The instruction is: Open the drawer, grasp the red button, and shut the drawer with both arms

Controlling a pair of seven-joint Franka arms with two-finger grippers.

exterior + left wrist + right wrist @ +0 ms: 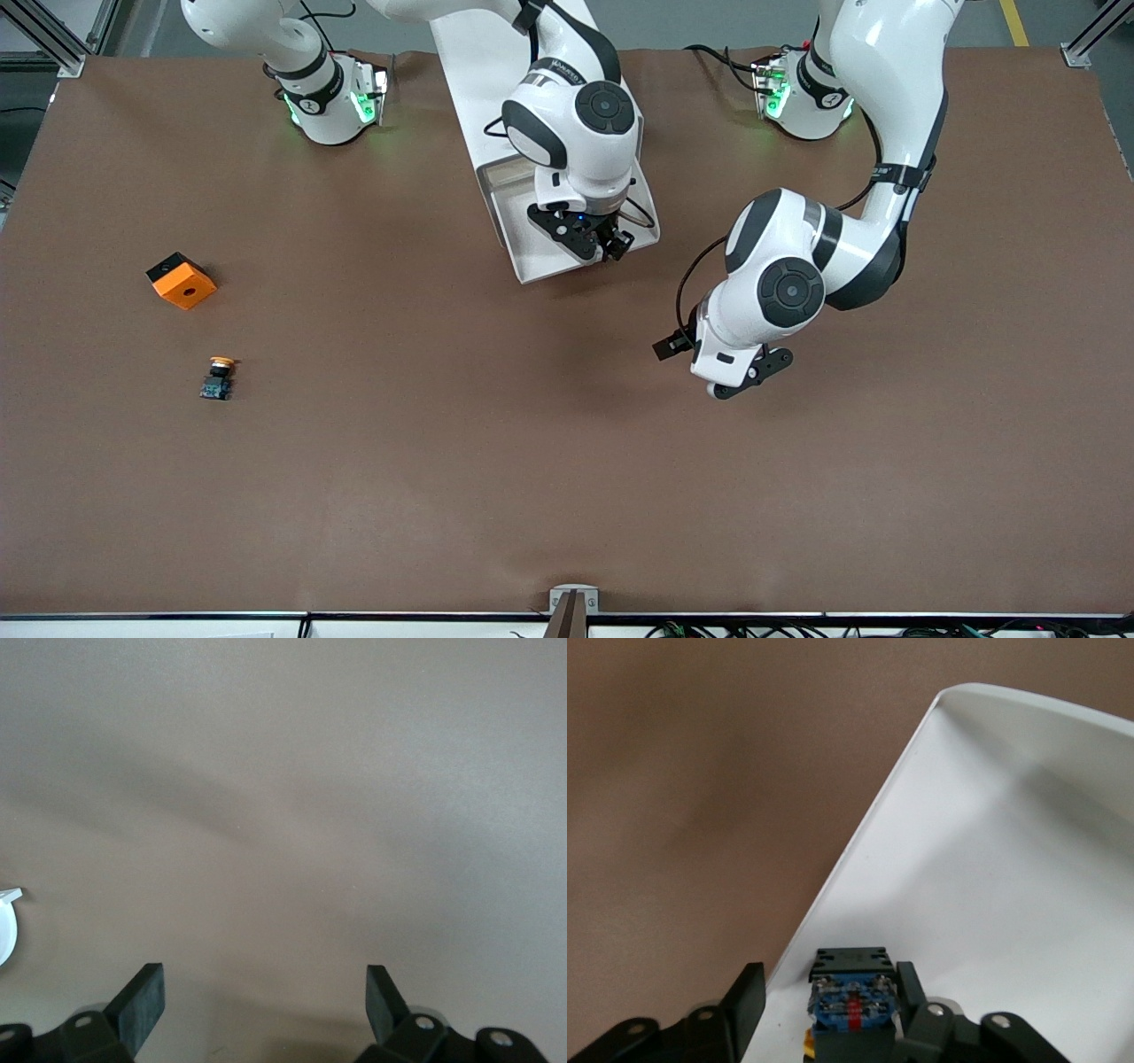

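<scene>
Clock directions are read on the front view from the middle of the table [567,496], with 12 toward the robots' bases.

Nearest the front camera, at about 8 to 9 o'clock toward the right arm's end, a yellow-capped button [218,377] lies on the table. At about 4 o'clock the left gripper [719,359] hangs over bare table and waits. In its wrist view the left gripper [263,1001] has its fingers [142,1003] spread wide, with only brown table between them.

Farther off, at 9 to 10 o'clock, an orange cube [182,280] with a hole in its top sits just past the yellow-capped button and apart from it.

At 12 o'clock the drawer [538,259] stands pulled out of the cabinet [483,62], its white floor showing. The right gripper [609,246] is down over the drawer's open end. The right wrist view shows the right gripper [828,994] parted around the button [850,1001]. One finger [909,990] is against the button's side, and the other finger [749,997] stands off with a gap. The button's blue base faces the wrist camera; its cap is hidden. It is over the drawer's [1010,859] floor, close beside a side wall.

Farthest, the right arm's base is at 11 o'clock and the left arm's at 1 o'clock.
</scene>
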